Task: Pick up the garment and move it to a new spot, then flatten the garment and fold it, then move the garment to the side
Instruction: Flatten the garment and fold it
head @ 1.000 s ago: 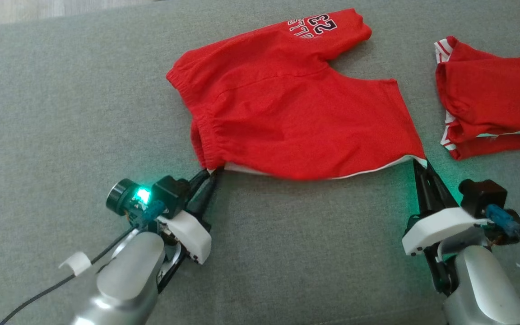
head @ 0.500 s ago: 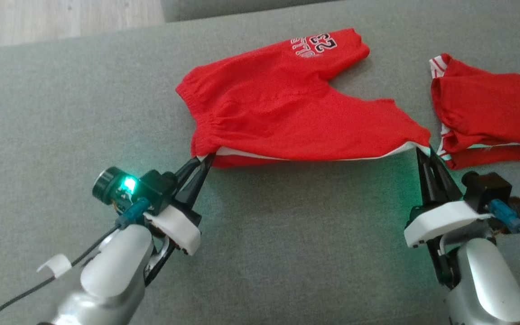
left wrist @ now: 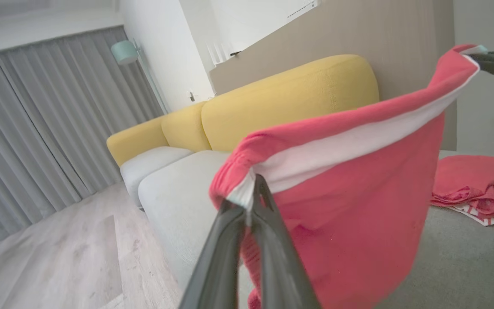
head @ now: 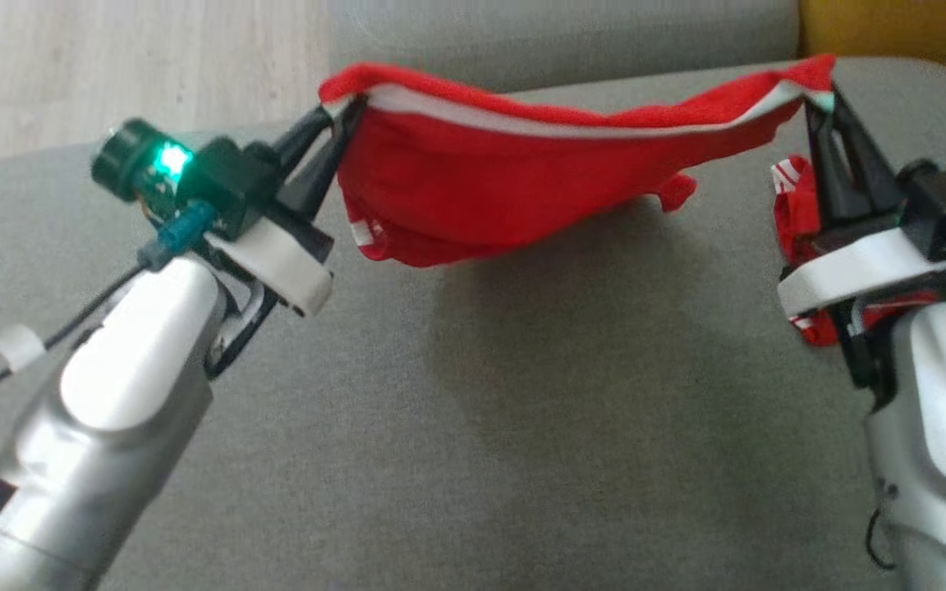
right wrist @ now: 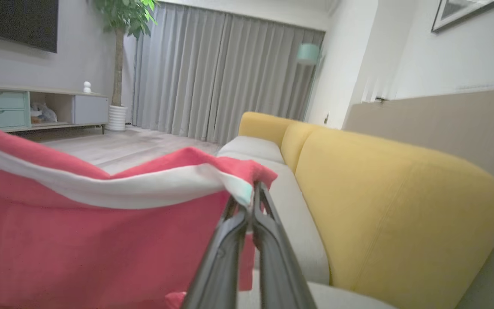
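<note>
The garment, red shorts with a white side stripe, hangs in the air above the grey sofa seat, stretched between both grippers. My left gripper is shut on its left corner, and my right gripper is shut on its right corner. In the left wrist view the dark fingers pinch the striped edge of the garment at the gripper tip. The right wrist view shows the same kind of pinch at the gripper tip on the garment.
A second red garment lies on the sofa seat at the right, partly behind my right arm; the left wrist view shows this second garment too. Yellow backrest cushions rise behind the seat. Wooden floor lies beyond the sofa's left edge.
Both grippers have lifted the garment off the seat, so it now hangs between them. The head camera has tilted up as well.
</note>
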Motion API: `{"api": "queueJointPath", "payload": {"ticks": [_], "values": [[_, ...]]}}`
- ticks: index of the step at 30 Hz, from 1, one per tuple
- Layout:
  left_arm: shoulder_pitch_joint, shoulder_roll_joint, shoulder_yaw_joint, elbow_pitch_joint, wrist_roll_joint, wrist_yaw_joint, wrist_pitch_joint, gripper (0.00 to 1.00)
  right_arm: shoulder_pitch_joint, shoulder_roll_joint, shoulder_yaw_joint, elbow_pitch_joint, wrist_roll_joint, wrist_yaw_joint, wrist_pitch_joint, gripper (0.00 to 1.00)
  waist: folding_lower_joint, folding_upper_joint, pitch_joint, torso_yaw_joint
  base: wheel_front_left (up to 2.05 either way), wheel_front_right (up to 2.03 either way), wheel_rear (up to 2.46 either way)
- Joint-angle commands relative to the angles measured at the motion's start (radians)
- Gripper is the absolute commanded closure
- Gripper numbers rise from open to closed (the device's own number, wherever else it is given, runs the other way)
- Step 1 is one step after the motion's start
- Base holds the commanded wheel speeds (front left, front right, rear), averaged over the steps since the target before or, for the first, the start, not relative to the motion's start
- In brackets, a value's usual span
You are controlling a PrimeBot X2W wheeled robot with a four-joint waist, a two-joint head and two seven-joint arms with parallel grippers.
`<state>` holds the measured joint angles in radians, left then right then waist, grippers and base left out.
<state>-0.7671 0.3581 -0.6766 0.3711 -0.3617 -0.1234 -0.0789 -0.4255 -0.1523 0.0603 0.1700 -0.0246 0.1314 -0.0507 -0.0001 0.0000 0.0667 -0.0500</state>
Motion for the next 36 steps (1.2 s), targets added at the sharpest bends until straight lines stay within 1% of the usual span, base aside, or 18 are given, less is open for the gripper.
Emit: {"api": "queueJointPath", "payload": {"ticks": [1,4,8,11,12,17,19,21,24,28,31,34,36], "values": [[-0.062,0.045,0.049,-0.037,-0.008,0.001,0.009,1.00,-0.038,-0.015,0.028,-0.045,0.009,-0.001,0.012,1.00,0.0001,0.0000,-0.028,0.006,0.00,0.00,0.00],[-0.077,0.064,0.059,-0.071,-0.011,0.007,0.031,1.00,-0.043,-0.040,0.042,-0.088,0.018,-0.001,0.040,1.00,0.0001,0.0000,-0.058,0.007,0.00,0.00,0.00],[-0.063,0.090,0.074,-0.155,-0.018,0.036,0.072,1.00,-0.005,-0.060,0.028,-0.177,0.029,-0.001,0.089,1.00,0.0001,0.0000,-0.079,0.010,0.00,0.00,0.00],[-0.038,0.119,0.083,-0.246,-0.023,0.061,0.115,1.00,0.037,-0.069,0.005,-0.257,0.032,-0.001,0.130,1.00,0.0001,0.0000,-0.079,0.013,0.00,0.00,0.00],[-0.038,0.119,0.083,-0.246,-0.023,0.061,0.115,1.00,0.037,-0.069,0.005,-0.257,0.032,-0.001,0.130,1.00,0.0001,0.0000,-0.079,0.013,0.00,0.00,0.00],[0.006,0.173,0.108,-0.401,-0.041,0.100,0.195,1.00,0.078,-0.071,-0.023,-0.380,0.027,-0.001,0.202,1.00,0.0001,0.0000,-0.046,0.013,0.00,0.00,0.00],[0.007,0.194,0.107,-0.433,-0.041,0.098,0.225,1.00,0.075,-0.073,-0.030,-0.403,0.025,-0.001,0.236,1.00,0.0001,0.0000,-0.022,0.014,0.00,0.00,0.00],[-0.003,0.202,0.098,-0.440,-0.048,0.081,0.249,1.00,0.058,-0.081,-0.026,-0.402,0.028,-0.001,0.271,1.00,0.0001,0.0000,0.012,0.014,0.00,0.00,0.00],[-0.055,0.203,0.092,-0.403,-0.056,0.055,0.262,1.00,-0.013,-0.100,-0.011,-0.347,0.059,-0.001,0.319,1.00,0.0001,0.0000,0.074,0.010,0.00,0.00,0.00],[-0.188,0.180,0.083,-0.275,-0.062,0.020,0.249,1.00,-0.192,-0.138,0.036,-0.228,0.096,-0.001,0.323,1.00,0.0001,0.0000,0.168,0.003,0.00,0.00,0.00],[-0.330,0.161,0.081,-0.140,-0.050,0.005,0.201,1.00,-0.377,-0.144,0.078,-0.101,0.116,-0.001,0.289,1.00,0.0001,0.0000,0.231,-0.006,0.00,0.00,0.00],[-0.480,0.130,0.085,-0.020,-0.032,-0.001,0.105,1.00,-0.576,-0.158,0.132,0.046,0.123,-0.001,0.208,1.00,0.0001,0.0000,0.282,-0.008,0.00,0.00,0.00],[-0.567,0.105,0.083,0.049,-0.009,-0.002,0.033,1.00,-0.689,-0.157,0.117,0.147,0.121,-0.001,0.149,1.00,0.0001,0.0000,0.301,-0.003,0.00,0.00,0.00]]}}
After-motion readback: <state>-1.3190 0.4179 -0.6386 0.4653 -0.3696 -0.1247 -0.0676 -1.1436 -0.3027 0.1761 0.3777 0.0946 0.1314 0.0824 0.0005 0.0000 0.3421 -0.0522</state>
